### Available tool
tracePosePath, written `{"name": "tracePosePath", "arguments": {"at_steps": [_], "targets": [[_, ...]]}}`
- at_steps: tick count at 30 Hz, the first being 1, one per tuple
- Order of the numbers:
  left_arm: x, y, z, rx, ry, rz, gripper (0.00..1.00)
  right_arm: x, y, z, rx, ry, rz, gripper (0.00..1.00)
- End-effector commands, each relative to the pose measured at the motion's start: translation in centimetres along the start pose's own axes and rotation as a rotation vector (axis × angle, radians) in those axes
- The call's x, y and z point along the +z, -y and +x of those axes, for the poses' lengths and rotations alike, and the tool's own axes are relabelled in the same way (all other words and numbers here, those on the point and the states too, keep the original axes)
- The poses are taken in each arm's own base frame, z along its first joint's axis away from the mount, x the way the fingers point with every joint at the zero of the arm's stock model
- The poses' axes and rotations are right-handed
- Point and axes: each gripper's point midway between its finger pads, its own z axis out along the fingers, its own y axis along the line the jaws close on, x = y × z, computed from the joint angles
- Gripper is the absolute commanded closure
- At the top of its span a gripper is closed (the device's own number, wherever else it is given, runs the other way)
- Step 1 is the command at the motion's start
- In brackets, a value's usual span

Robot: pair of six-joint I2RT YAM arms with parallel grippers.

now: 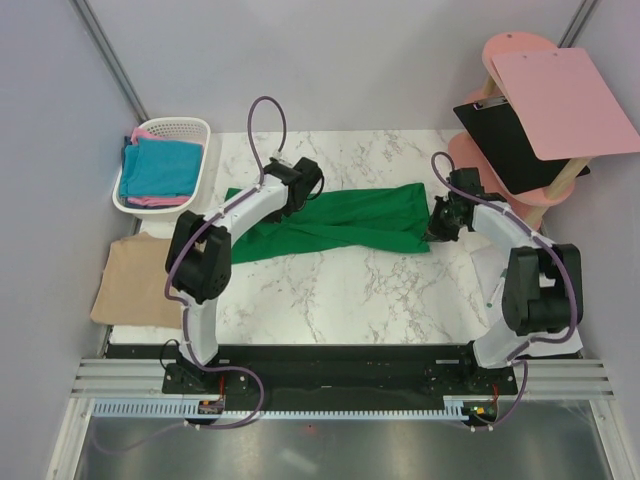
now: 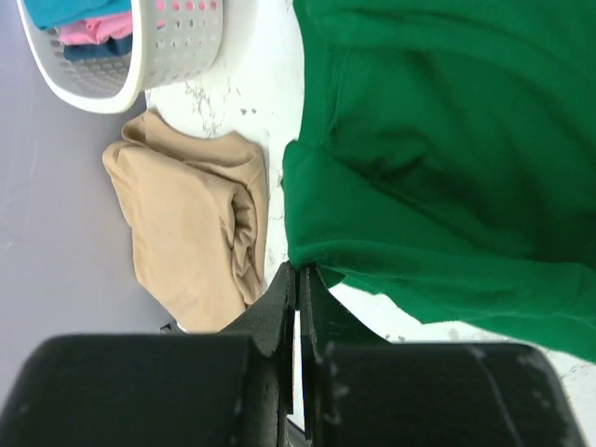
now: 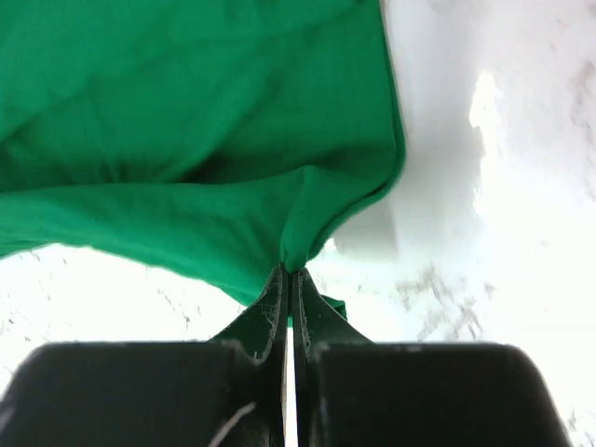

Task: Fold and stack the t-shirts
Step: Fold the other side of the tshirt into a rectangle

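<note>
- the left tool point(image 2: 298, 272) was closed, its two fingers pressed together on a fold at the edge of the green t-shirt point(image 2: 447, 140).
- the right tool point(image 3: 287, 272) was closed too, pinching a gathered bit of the same shirt's hem at the opposite end; the cloth puckered into folds just ahead of its tips.
- the green shirt lay in a long band between the two tools, over the marble table point(image 1: 340, 300), creased along its length.
- in the top view the left arm rose from its base to a bent elbow, and its forearm reached away from the base and inward to the shirt's end.
- the right arm mirrored it: elbow high on the outer side, forearm angled inward, wrist low over the table.
- a tan t-shirt point(image 2: 186, 233) lay crumpled beside the left tool on the side away from the green shirt, at the table's edge, apart from the green cloth.
- past the tan shirt, farther out from the left tool, stood a white basket point(image 2: 177, 56) holding a teal t-shirt point(image 1: 160, 168) and a pink t-shirt point(image 2: 93, 28).
</note>
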Motion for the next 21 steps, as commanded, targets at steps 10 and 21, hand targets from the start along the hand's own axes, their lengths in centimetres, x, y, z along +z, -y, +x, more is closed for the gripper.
{"name": "tracePosePath", "arguments": {"at_steps": [10, 21], "targets": [[-2.9, -3.5, 2.9, -0.089, 0.045, 0.029, 0.98, -4.8, 3.9, 4.3, -0.021, 0.012, 0.132, 1.0], [-3.0, -3.6, -0.5, -0.054, 0.094, -0.006, 0.98, -3.2, 1.1, -1.9, -0.004, 0.057, 0.065, 1.0]]}}
